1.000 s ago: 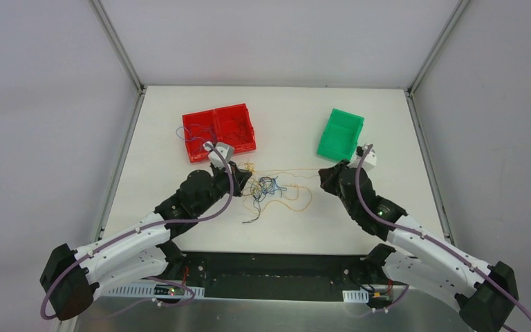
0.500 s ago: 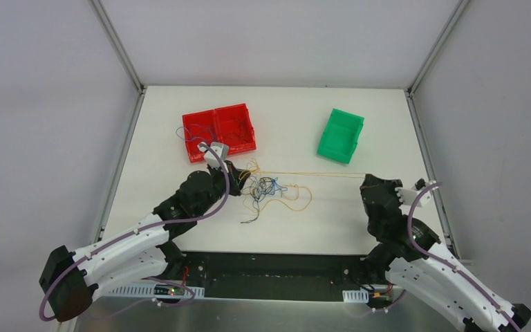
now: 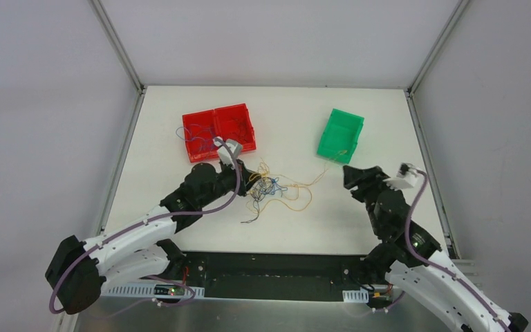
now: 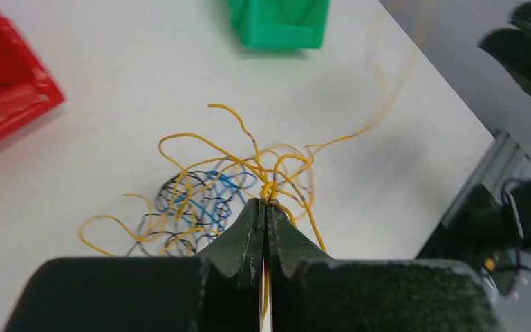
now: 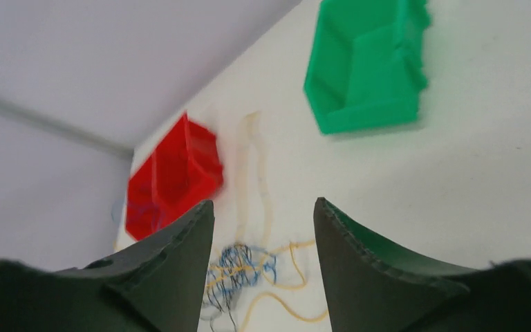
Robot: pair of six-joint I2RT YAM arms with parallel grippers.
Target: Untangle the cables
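The cables [image 3: 269, 188] lie as a loose tangle of thin yellow, blue and black wires on the white table, between the two arms. My left gripper [image 3: 249, 176] sits at the tangle's left edge. In the left wrist view it [image 4: 266, 202] is shut on a few yellow cable strands, with the tangle [image 4: 200, 200] just beyond. One slack yellow cable [image 3: 318, 176] trails right toward the green bin. My right gripper [image 3: 351, 173] hovers right of the tangle. In the right wrist view it [image 5: 263, 204] is open and holds nothing, with the tangle [image 5: 238, 266] below.
A red two-compartment bin [image 3: 214, 111] stands behind the left gripper, holding some thin wires, one blue wire hanging over its left side. A green bin [image 3: 349, 114] stands at the back right. Metal frame posts run along the table's left and right edges.
The right gripper pulled a yellow cable taut to the right, then opened and let it go. The cable now lies slack near the green bin. The left gripper stayed shut at the tangle.
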